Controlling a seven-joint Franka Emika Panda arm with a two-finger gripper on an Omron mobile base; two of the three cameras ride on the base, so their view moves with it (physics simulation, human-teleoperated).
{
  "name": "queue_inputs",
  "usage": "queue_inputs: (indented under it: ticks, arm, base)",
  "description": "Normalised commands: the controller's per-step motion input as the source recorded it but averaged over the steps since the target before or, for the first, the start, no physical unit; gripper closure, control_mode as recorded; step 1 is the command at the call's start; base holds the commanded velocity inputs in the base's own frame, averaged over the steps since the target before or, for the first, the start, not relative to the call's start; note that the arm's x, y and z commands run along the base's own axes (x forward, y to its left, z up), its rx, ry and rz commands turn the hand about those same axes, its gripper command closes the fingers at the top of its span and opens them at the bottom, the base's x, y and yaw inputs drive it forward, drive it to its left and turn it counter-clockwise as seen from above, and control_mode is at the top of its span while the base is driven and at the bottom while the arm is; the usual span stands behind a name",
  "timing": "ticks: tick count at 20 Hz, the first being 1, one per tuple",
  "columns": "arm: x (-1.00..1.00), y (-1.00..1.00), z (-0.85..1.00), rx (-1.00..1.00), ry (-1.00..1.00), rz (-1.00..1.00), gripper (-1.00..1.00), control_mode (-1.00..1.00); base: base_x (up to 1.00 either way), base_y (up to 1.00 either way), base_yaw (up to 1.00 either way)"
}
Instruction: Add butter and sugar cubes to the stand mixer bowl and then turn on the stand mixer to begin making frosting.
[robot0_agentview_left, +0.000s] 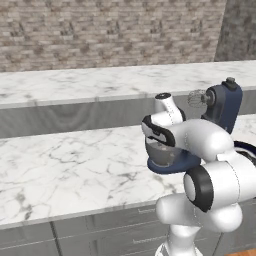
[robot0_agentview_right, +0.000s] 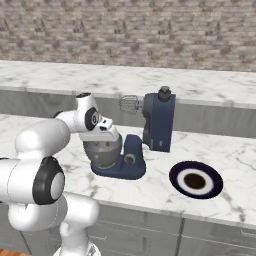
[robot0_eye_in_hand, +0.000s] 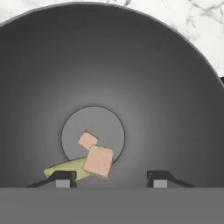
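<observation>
The navy stand mixer (robot0_agentview_left: 222, 107) (robot0_agentview_right: 159, 122) stands on the marble counter with its head tilted back and the whisk raised. On its base sits the grey stand mixer bowl (robot0_agentview_left: 162, 156) (robot0_agentview_right: 102, 152) (robot0_eye_in_hand: 175, 87). My gripper (robot0_eye_in_hand: 111, 178) (robot0_agentview_left: 157, 142) (robot0_agentview_right: 106, 131) hangs just over the bowl's mouth, pointing down into it, open, with nothing between its fingertips (robot0_eye_in_hand: 63, 177). Below them, at the bowl's bottom, are a yellow piece of butter (robot0_eye_in_hand: 65, 167), a small tan sugar cube (robot0_eye_in_hand: 87, 140) and a larger sugar cube (robot0_eye_in_hand: 98, 161).
A flat dark-blue-and-white plate (robot0_agentview_right: 196, 180) (robot0_agentview_left: 246, 148) lies on the counter to the right of the mixer. A raised marble ledge (robot0_agentview_left: 75, 85) and a brick wall run behind. The counter's front edge (robot0_agentview_left: 75, 212) is close to my base.
</observation>
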Motion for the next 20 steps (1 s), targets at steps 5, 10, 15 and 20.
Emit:
queue_inputs:
  ticks: [5, 10, 15, 20]
  arm:
    - [-0.08, 0.23, 0.28, 0.00, 0.00, -0.03, -1.00, -1.00]
    - [-0.47, 0.11, 0.65, 0.00, -0.04, -0.03, -1.00, -1.00]
    - [-0.68, -0.07, 1.00, 0.04, -0.11, -0.05, -1.00, -1.00]
    - [-0.27, -0.49, 0.92, 0.08, 0.00, -0.11, -1.00, -1.00]
  base:
    - [0.00, 0.00, 0.00]
    - [0.00, 0.00, 0.00]
    - [0.00, 0.00, 0.00]
    - [0.00, 0.00, 0.00]
